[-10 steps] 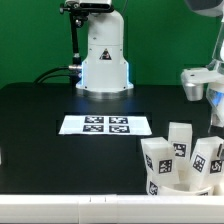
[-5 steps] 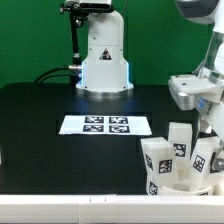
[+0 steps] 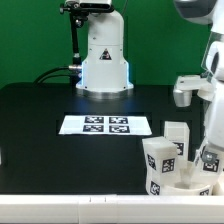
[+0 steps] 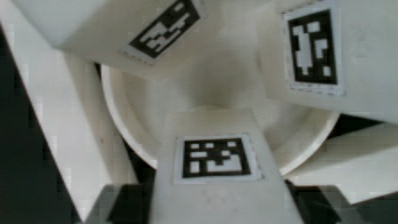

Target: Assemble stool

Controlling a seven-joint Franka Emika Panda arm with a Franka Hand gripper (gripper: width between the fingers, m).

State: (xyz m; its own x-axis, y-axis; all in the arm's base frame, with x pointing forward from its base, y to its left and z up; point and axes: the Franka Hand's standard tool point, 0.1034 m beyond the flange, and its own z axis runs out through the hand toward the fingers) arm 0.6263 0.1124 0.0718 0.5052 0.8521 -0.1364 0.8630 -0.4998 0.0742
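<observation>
Wrist view puts us right on top of it: the gripper (image 4: pixel 217 195) is clamped on a white leg (image 4: pixel 217 150), dark fingers (image 4: pixel 128 200) pressed against both its sides, marker tag facing the camera. Beneath sits the round seat (image 4: pixel 214 95), with two more tagged legs (image 4: pixel 311 50) standing around it. Exterior view shows the stool parts (image 3: pixel 180 160) clustered at the black table's (image 3: pixel 40 110) near edge on the exterior view's right, the gripper (image 3: pixel 208 158) down among them, beside the marker board (image 3: pixel 105 125).
</observation>
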